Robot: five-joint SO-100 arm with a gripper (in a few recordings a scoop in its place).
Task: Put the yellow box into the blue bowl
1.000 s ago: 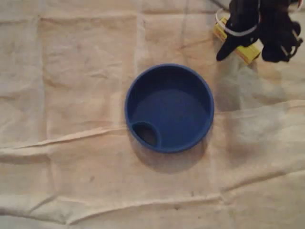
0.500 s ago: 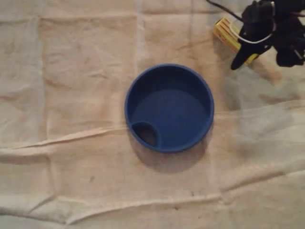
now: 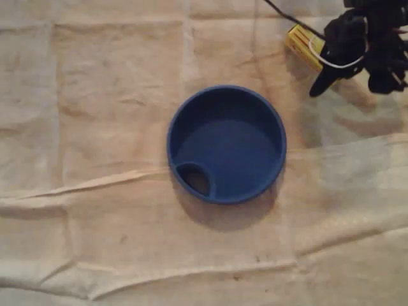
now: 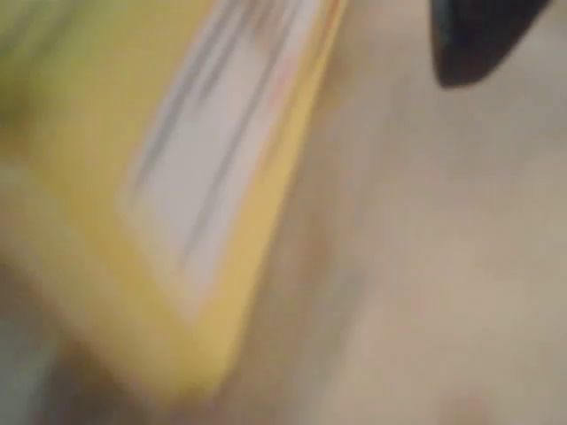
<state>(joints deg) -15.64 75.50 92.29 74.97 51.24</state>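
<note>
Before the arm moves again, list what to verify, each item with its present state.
1. Yellow box found: ok, top right of the overhead view, partly under the gripper.
2. Jaws closed on the box: cannot tell; in the wrist view one dark fingertip stands apart from the box's edge.
3. Box lifted off the cloth: cannot tell.
4. Blue bowl ready: ok, nothing loose inside.
5. Way from box to bowl: ok, only cloth between them.
6. Wrist view sharp: not ok, blurred.
</note>
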